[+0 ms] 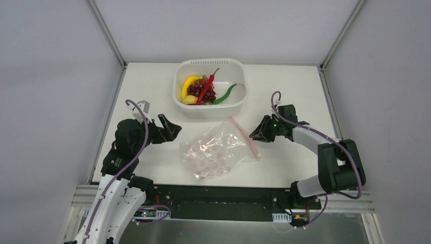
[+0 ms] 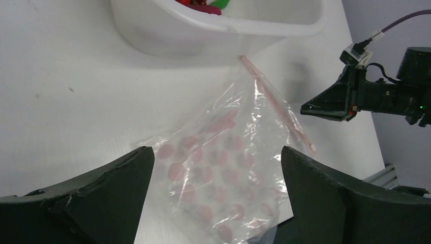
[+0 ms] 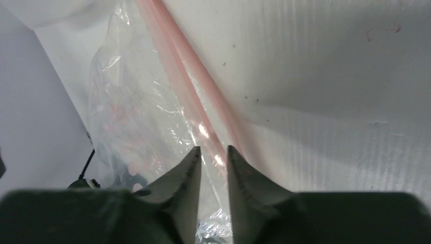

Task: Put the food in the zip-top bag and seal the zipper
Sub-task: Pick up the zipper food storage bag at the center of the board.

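The food lies in a white tub (image 1: 209, 112) at the back: a yellow banana (image 1: 188, 84), a dark grape bunch (image 1: 199, 90), a red chili (image 1: 209, 85), a green chili (image 1: 225, 94) and a round yellow fruit (image 1: 190, 100). The zip-top bag (image 1: 213, 152), clear with pink dots, lies flat and empty in front of the tub, its pink zipper (image 1: 244, 137) along the right edge. My left gripper (image 1: 172, 130) hovers open just left of the bag (image 2: 228, 173). My right gripper (image 1: 254, 134) sits at the zipper (image 3: 188, 66), its jaws a narrow gap apart with bag film showing between them.
The tub (image 2: 213, 30) stands right behind the bag's top corner. Grey enclosure walls close in the white table on the left, right and back. The arm bases and a black rail run along the near edge.
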You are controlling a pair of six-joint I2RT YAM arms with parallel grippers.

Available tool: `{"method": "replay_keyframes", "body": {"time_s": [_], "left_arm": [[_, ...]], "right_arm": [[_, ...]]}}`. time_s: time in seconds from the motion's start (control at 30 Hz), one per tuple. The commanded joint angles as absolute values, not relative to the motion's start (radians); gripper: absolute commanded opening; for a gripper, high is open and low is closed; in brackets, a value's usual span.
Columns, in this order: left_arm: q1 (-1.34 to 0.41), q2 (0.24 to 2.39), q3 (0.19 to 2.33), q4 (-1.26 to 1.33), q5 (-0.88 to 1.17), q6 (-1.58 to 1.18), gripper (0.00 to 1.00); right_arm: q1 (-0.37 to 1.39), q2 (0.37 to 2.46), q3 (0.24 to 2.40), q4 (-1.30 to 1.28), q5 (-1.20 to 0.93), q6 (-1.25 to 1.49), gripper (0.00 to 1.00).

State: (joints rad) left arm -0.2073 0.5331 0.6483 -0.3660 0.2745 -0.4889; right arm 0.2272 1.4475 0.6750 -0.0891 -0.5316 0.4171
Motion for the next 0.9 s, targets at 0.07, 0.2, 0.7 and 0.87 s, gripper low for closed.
{"method": "replay_keyframes", "body": {"time_s": [0.07, 0.2, 0.7, 0.87], "left_arm": [[-0.220, 0.571, 0.642, -0.254, 0.426, -0.532, 1.00], [-0.253, 0.586, 0.655, -0.283, 0.387, -0.510, 1.00], [-0.403, 0.756, 0.497, -0.357, 0.185, -0.601, 0.91], [-0.448, 0.836, 0.474, -0.272, 0.195, -0.625, 0.86]], "right_arm": [[0.232, 1.396, 0.612, 0.035, -0.655, 0.410, 0.22], [0.232, 1.431, 0.596, 0.066, -0.671, 0.414, 0.39], [0.251, 1.577, 0.565, 0.265, -0.828, 0.499, 0.35], [0.251, 1.581, 0.534, 0.337, -0.869, 0.536, 0.20]]}}
